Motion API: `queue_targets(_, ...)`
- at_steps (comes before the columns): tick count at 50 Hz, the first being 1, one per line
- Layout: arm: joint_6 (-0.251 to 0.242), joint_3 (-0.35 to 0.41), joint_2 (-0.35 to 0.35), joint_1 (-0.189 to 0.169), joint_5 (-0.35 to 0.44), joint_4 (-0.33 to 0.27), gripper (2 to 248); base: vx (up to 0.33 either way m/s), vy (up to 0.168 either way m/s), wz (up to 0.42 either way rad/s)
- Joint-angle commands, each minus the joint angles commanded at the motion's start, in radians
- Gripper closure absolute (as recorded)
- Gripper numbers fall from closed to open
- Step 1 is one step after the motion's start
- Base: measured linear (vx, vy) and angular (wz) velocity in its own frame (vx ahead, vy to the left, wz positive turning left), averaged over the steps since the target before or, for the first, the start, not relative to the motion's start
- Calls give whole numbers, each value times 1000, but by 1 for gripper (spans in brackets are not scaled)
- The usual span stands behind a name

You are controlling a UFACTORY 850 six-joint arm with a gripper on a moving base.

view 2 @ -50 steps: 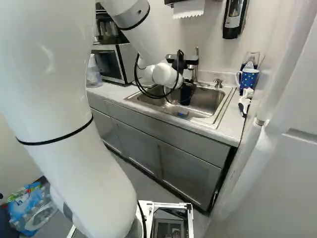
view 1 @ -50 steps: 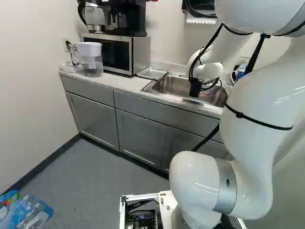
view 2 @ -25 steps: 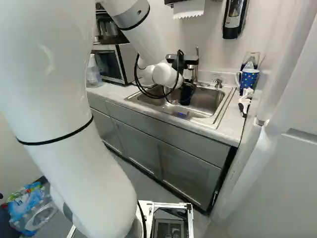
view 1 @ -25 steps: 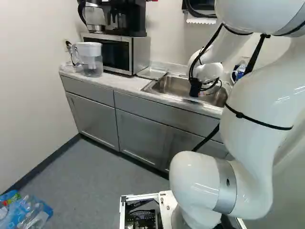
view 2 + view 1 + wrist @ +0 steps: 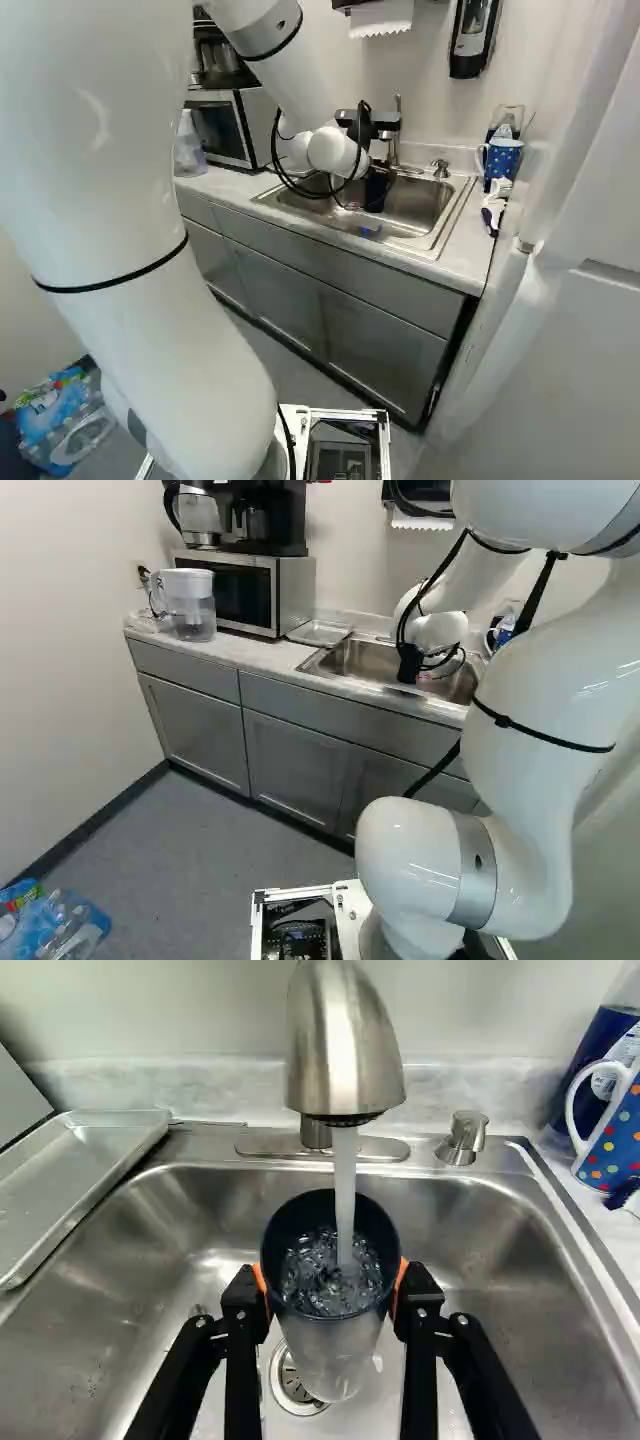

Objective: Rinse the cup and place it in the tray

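Observation:
My gripper hangs over the sink in the right base view, its fingertips hard to make out there. In the wrist view the gripper is shut on the cup, one orange pad on each side. Dark at the rim and clear lower down, the cup stands mouth up under the faucet. A stream of water falls into it, and bubbling water fills its mouth. The sink surrounds it, with the drain partly hidden behind the cup. The shallow metal tray lies beside the sink, on the microwave side.
A polka-dot mug stands at the sink's other side, near a dark blue container. Behind the faucet rises the wall. The faucet handle sits on the sink's back edge. A microwave and water pitcher stand beyond the tray.

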Motion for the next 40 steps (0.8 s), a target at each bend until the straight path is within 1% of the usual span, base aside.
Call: queue_targets(40, 0, 0, 0, 0, 0, 0, 125, 0, 0, 0)
